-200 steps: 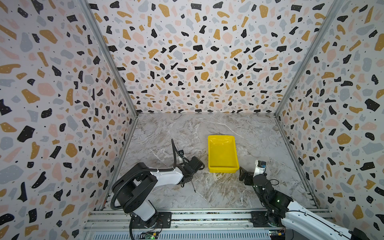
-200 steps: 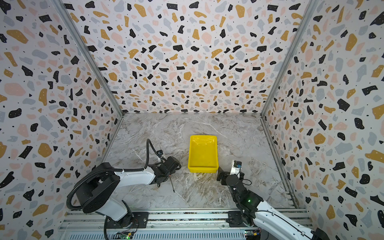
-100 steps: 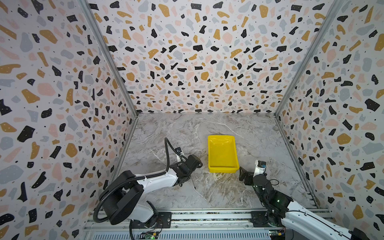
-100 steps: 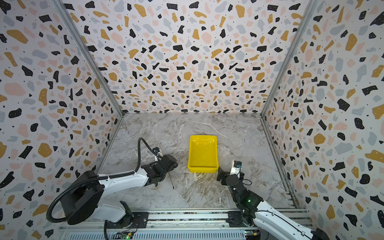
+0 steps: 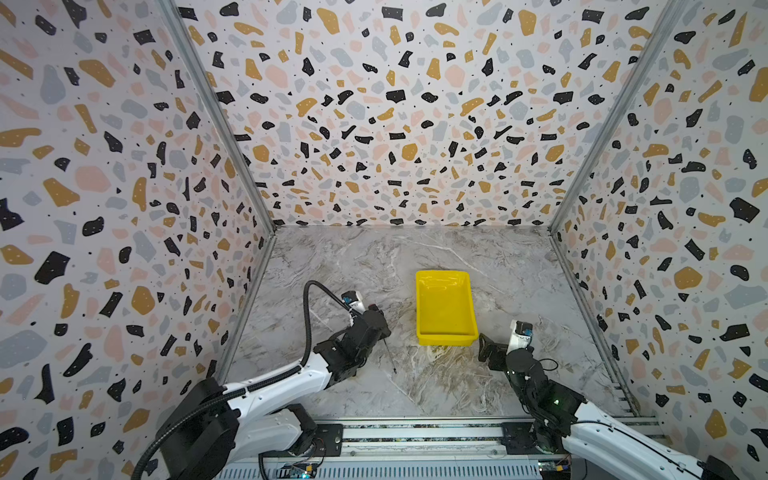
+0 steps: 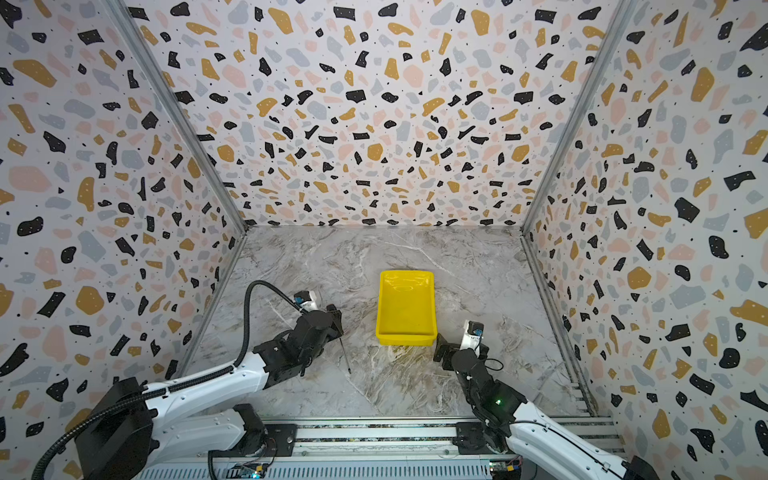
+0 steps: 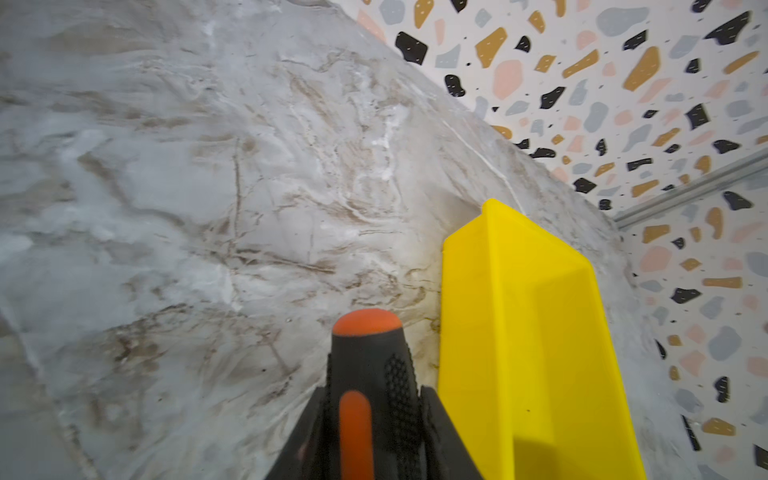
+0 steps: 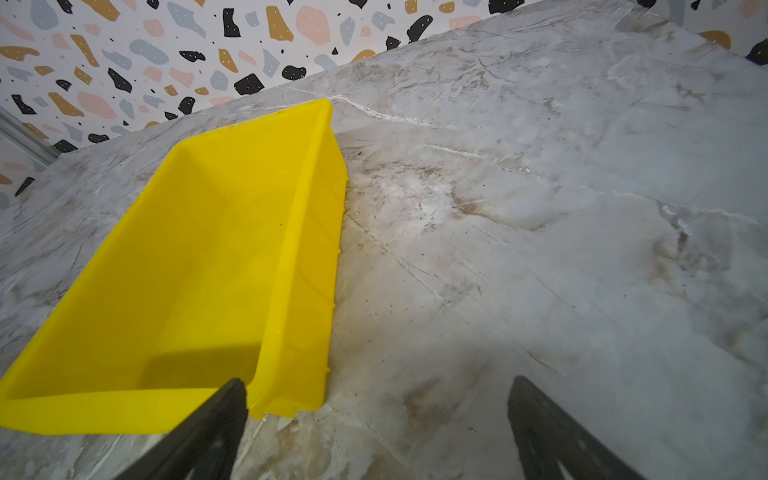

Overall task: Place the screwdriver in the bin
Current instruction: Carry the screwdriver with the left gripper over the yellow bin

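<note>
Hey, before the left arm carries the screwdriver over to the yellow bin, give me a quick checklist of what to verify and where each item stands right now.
1. Grip: left hand is shut on the screwdriver handle. Ok.
2. Bin free to receive: nothing lies inside it. Ok.
3. Right hand out of the way: open, outside the bin, by its near corner. Ok.
4. Shaft tip lifted clear of the table: cannot tell.
5. Screwdriver above the bin: not ok; it is beside the bin, on the left arm's side.
</note>
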`<action>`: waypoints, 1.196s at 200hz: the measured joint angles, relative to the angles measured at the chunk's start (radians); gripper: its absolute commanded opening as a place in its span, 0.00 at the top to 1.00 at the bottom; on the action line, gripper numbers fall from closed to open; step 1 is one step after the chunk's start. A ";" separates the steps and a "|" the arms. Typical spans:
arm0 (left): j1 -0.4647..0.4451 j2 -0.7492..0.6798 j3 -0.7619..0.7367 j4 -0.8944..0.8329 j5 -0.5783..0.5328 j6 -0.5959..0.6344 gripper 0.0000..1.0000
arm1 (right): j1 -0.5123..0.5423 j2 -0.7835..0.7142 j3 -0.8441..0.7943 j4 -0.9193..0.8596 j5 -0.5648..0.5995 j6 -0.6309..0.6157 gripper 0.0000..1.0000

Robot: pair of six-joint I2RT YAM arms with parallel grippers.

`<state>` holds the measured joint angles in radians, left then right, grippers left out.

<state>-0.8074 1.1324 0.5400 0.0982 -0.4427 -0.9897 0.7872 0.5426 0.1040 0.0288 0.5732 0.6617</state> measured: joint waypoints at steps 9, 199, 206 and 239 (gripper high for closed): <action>0.000 -0.006 0.000 0.019 0.019 0.007 0.75 | 0.000 -0.001 0.000 -0.001 0.001 0.003 0.01; -0.018 0.583 0.559 0.150 0.129 0.024 0.79 | 0.000 -0.142 0.000 -0.053 0.021 0.026 0.01; -0.021 0.603 0.567 0.158 0.129 0.020 0.79 | 0.000 -0.148 0.000 -0.056 0.021 0.026 0.01; -0.028 0.710 0.606 0.166 0.129 0.017 0.79 | 0.000 -0.177 0.000 -0.067 0.021 0.028 0.01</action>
<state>-0.8356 1.8427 1.1461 0.2638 -0.3141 -0.9726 0.7872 0.3653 0.1036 -0.0380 0.5938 0.6895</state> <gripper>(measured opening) 0.302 0.990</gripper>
